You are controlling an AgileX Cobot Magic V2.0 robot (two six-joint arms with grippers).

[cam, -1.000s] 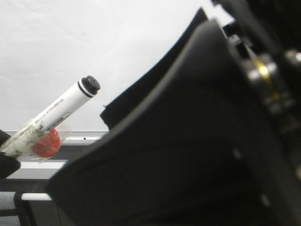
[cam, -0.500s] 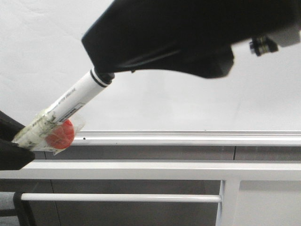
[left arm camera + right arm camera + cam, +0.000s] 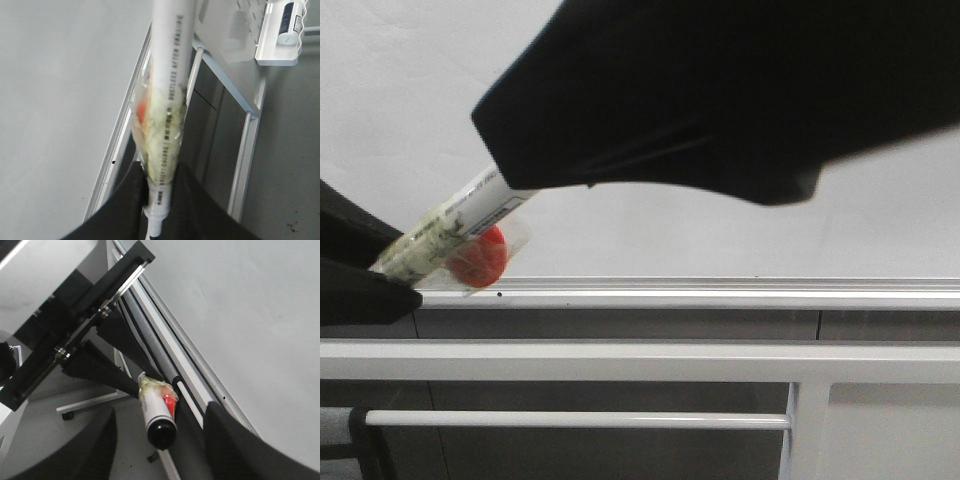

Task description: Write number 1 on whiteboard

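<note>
The whiteboard fills the upper front view, with its silver rail along the lower edge. No marker stroke for the number 1 shows on it. My left gripper is shut on a white marker pen, which is wrapped in clear tape with a red piece. In the left wrist view the pen stands between the black fingers. My right gripper is open, and the pen's black cap lies between its fingers. In the front view it hides the cap.
Grey-white frame bars and a thin white rod run below the board, with an upright post at the right. A white shelf holding a bottle shows in the left wrist view.
My right gripper has swung up and left across the view and now covers the pen's cap end. The left gripper has carried the pen up and to the right.
</note>
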